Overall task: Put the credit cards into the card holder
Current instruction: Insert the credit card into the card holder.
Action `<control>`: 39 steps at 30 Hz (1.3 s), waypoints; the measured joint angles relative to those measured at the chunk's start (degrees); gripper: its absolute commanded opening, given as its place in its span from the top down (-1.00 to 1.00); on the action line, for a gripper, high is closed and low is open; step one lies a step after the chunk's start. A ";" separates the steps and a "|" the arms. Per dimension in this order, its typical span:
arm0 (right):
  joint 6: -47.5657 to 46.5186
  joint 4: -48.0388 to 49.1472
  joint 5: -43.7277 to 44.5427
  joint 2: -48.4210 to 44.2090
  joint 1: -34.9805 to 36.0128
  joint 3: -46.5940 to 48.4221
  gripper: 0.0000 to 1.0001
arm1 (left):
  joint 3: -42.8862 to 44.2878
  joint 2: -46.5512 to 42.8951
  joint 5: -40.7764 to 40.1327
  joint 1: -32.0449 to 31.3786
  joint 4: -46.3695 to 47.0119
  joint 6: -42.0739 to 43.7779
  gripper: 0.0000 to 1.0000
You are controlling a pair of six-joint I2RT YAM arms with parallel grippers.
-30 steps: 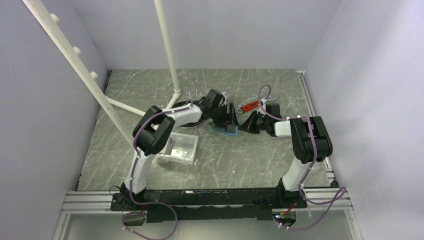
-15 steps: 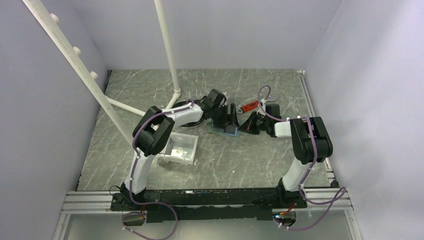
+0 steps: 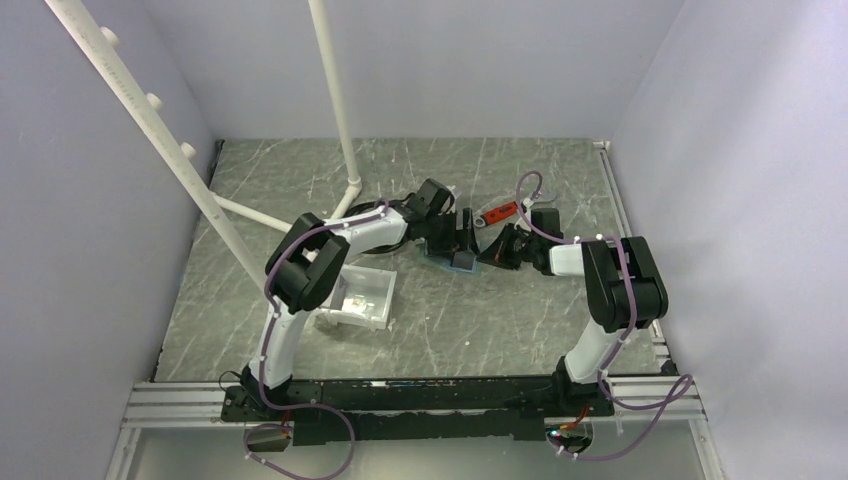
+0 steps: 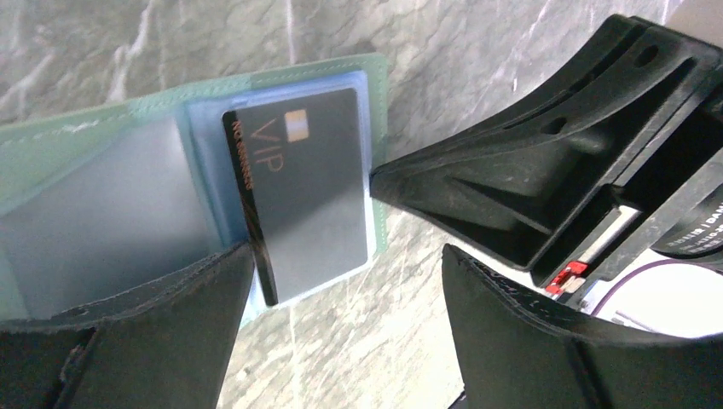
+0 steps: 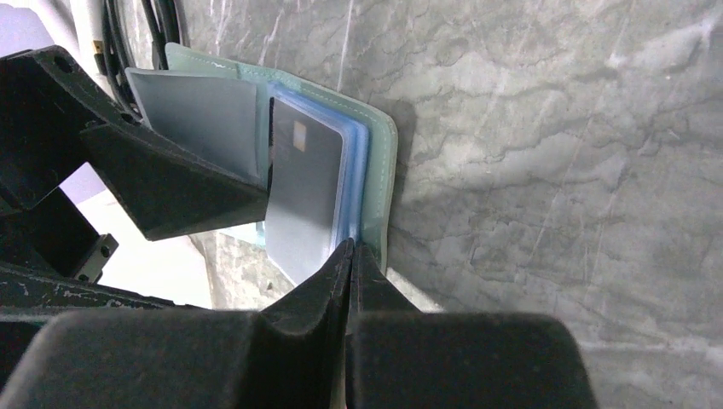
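Note:
The grey-green card holder (image 4: 85, 141) lies open on the table, its translucent blue pockets facing up. It also shows in the top view (image 3: 452, 263) and the right wrist view (image 5: 381, 170). A dark credit card (image 4: 307, 187) marked VIP sits in the right pocket and also shows in the right wrist view (image 5: 303, 192). My left gripper (image 4: 345, 256) is open; its left finger rests on the holder's left half. My right gripper (image 5: 351, 247) is shut, its tips touching the outer edge of the card and pocket. Other cards are out of view.
A white tray (image 3: 362, 295) stands left of the holder. A red-handled wrench (image 3: 500, 211) lies just behind the grippers. A white pipe frame (image 3: 345, 120) rises at the back left. The two grippers (image 3: 475, 248) are almost touching over the holder.
Hardly anything. The right arm has shifted very slightly; both grippers stay at the holder.

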 measured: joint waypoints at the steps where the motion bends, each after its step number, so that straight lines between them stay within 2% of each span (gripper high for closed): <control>1: -0.11 -0.37 0.44 -0.28 0.04 0.00 1.00 | -0.31 -0.35 0.07 0.17 -0.48 0.15 -0.74; 3: -0.35 -0.94 1.11 -0.68 0.15 0.00 1.00 | -0.61 -1.07 0.07 0.39 -1.97 0.48 -0.72; 6: -0.42 -1.22 1.33 -0.74 0.15 0.00 1.00 | -0.94 -2.38 0.02 0.59 -4.00 1.42 -0.48; 9: -0.48 -1.25 1.31 -0.74 0.15 0.00 1.00 | -1.90 -3.87 0.04 0.61 -4.66 1.66 0.04; 16: -0.55 -1.55 0.98 -1.42 0.15 -0.02 0.95 | -1.88 -4.04 0.02 0.98 -4.94 2.58 0.72; 25: -0.50 -0.72 -1.31 -5.18 0.15 -0.50 0.74 | -2.69 -2.62 -0.42 2.84 -3.61 2.71 0.86; 39: 1.18 2.14 -5.31 -1.81 0.15 -0.79 0.64 | -4.72 -0.59 0.55 3.89 -0.24 1.62 0.94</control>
